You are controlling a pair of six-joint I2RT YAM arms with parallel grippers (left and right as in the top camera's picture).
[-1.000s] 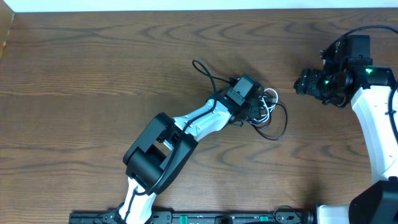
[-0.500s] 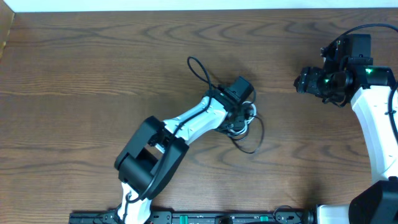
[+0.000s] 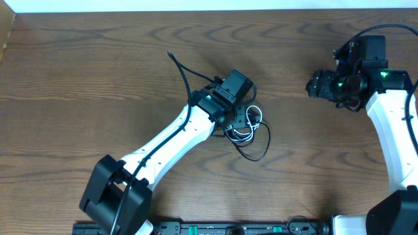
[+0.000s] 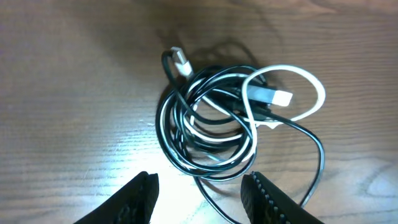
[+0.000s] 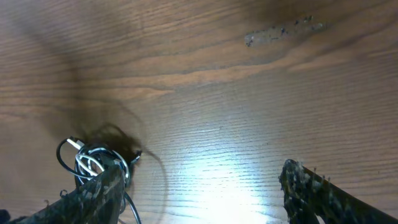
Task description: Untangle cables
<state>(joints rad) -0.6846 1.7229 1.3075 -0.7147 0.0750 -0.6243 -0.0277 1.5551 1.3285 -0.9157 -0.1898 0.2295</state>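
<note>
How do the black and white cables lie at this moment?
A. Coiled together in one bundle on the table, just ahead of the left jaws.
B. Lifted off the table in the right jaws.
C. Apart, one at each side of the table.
A: the left wrist view shows the black cable and white cable wound into one coil on the table, ahead of the open left jaws.

The table (image 3: pixel 78 72) is dark brown wood with wavy lines. A pale scratchy mark (image 5: pixel 283 32) shows on it.
</note>
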